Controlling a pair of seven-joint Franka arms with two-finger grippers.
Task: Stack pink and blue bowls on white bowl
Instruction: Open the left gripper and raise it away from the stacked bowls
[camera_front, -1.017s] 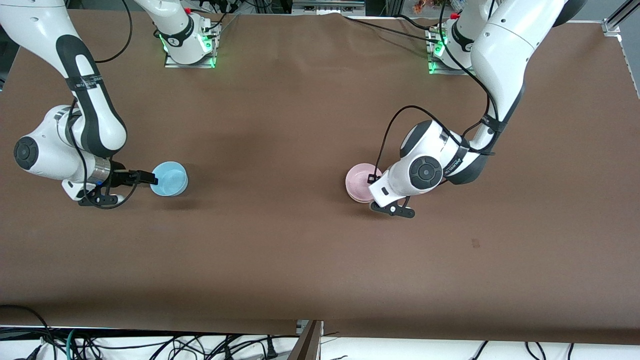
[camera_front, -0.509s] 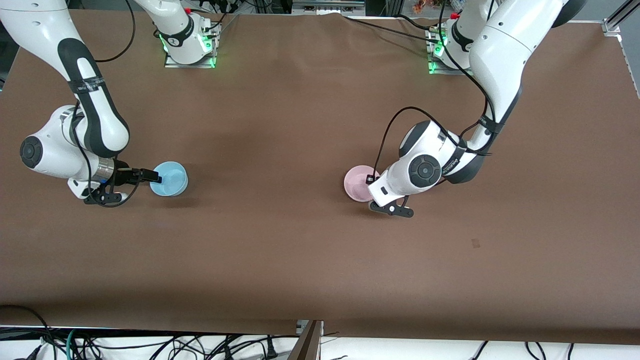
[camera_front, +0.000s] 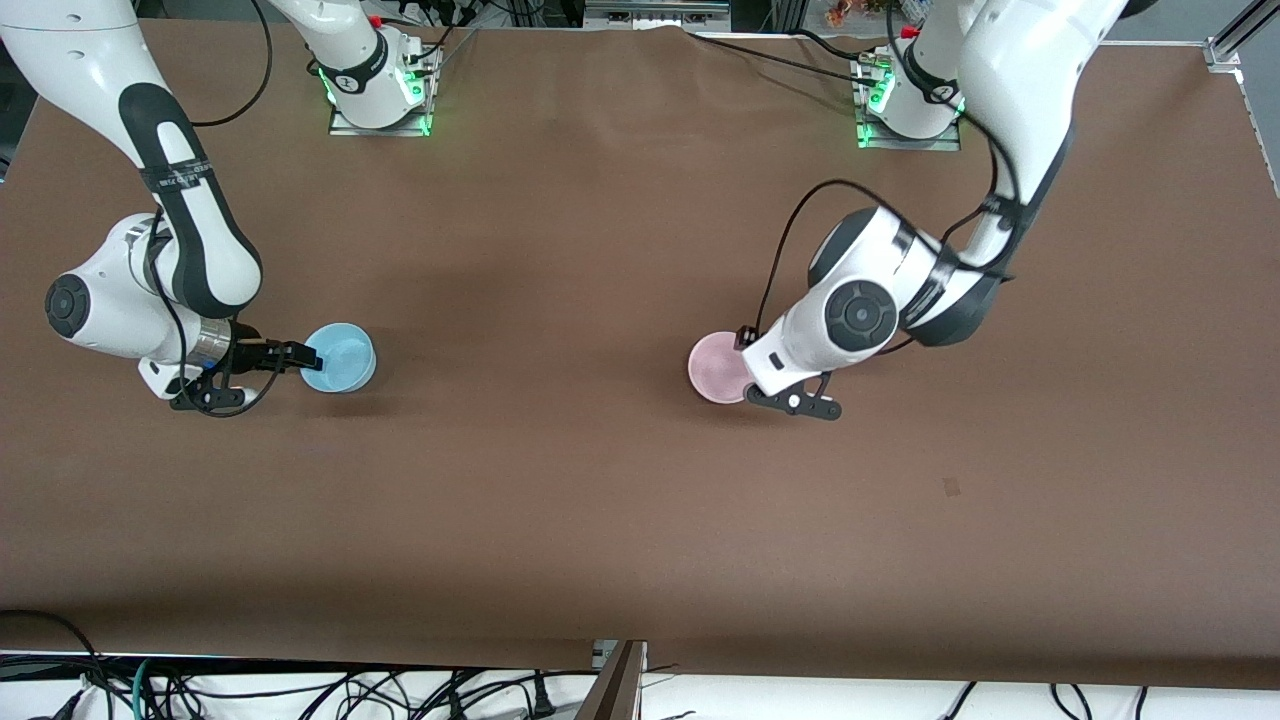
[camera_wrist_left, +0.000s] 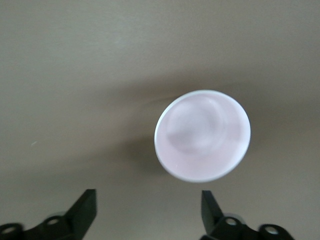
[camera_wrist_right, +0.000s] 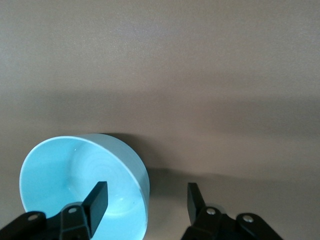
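Observation:
The light blue bowl (camera_front: 340, 357) stands upright on the brown table near the right arm's end. My right gripper (camera_front: 310, 354) is open at its rim. In the right wrist view one finger (camera_wrist_right: 97, 199) is inside the blue bowl (camera_wrist_right: 75, 175) and the other finger is outside its wall. The pale pink bowl (camera_front: 715, 366) stands upright nearer the left arm's end. My left gripper (camera_wrist_left: 149, 210) is open and empty above the table just beside the pink bowl (camera_wrist_left: 202, 135), which lies ahead of its fingertips, not between them. The white bowl is out of view.
The brown table (camera_front: 560, 480) is bare around both bowls. The two arm bases (camera_front: 380, 90) stand at the edge farthest from the front camera. Cables hang along the nearest edge.
My left arm's wrist has risen, uncovering more of the pink bowl. My right arm has barely moved. Both bowls stay in place.

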